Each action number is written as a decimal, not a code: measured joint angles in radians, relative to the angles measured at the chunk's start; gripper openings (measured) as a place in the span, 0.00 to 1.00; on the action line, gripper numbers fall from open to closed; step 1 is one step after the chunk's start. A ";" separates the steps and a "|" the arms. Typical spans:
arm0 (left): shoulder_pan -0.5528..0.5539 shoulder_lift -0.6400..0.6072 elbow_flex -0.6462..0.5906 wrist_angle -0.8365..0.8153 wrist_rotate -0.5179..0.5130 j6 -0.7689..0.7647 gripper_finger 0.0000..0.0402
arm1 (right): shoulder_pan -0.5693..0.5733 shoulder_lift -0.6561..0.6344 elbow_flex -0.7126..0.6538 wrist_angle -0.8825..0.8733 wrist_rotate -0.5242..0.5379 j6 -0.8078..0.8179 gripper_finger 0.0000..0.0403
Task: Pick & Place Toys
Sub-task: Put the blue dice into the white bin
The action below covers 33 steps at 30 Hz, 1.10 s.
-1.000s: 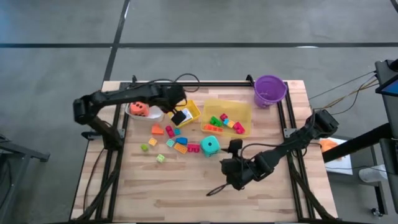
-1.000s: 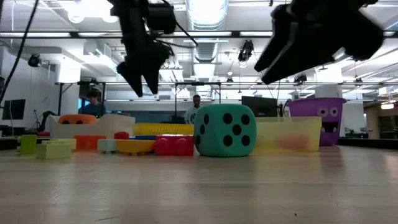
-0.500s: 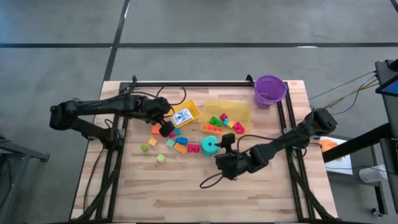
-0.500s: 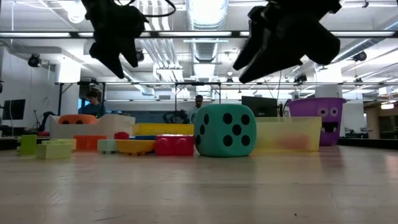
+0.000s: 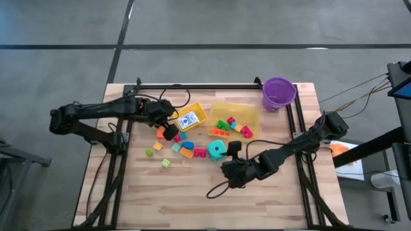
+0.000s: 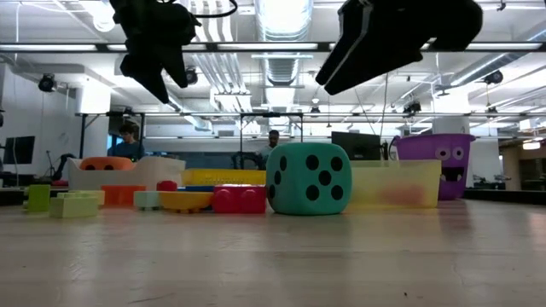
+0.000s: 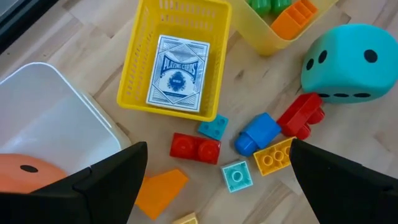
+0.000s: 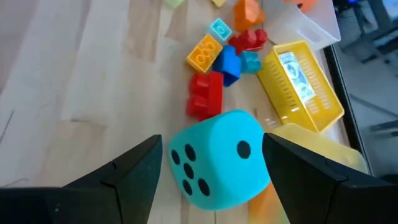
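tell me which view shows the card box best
The left wrist view: the card box lies face up in the yellow basket, pattern clear. High view shows it small, right wrist view foreshortened, and the low view hides it.

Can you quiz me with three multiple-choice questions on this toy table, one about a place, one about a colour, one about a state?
1. Where is the card box?
A. in the small yellow basket
B. in the purple bucket
C. loose on the wood

2. What colour is the big die in front of the right claw?
A. orange
B. teal
C. pink

3. How is the left claw?
A. shut on a brick
B. open and empty
C. holding the card box

Answers: 1 A, the box lies flat inside the basket. 2 B, it is teal with black dots. 3 B, its fingers stand wide apart above the loose bricks with nothing between them.
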 joint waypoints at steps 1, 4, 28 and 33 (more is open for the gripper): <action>0.000 0.000 0.000 -0.002 0.000 0.000 0.97 | -0.003 0.000 0.000 -0.008 0.000 0.019 0.68; 0.000 0.000 0.000 -0.010 0.000 0.000 0.97 | -0.015 -0.001 0.000 -0.068 -0.003 0.062 0.68; 0.000 0.000 0.000 -0.082 0.001 -0.008 0.97 | -0.034 0.114 0.167 -0.223 -0.131 -0.138 0.93; 0.000 0.000 0.000 -0.081 0.001 -0.008 0.97 | -0.030 0.114 0.195 -0.223 -0.151 -0.173 0.93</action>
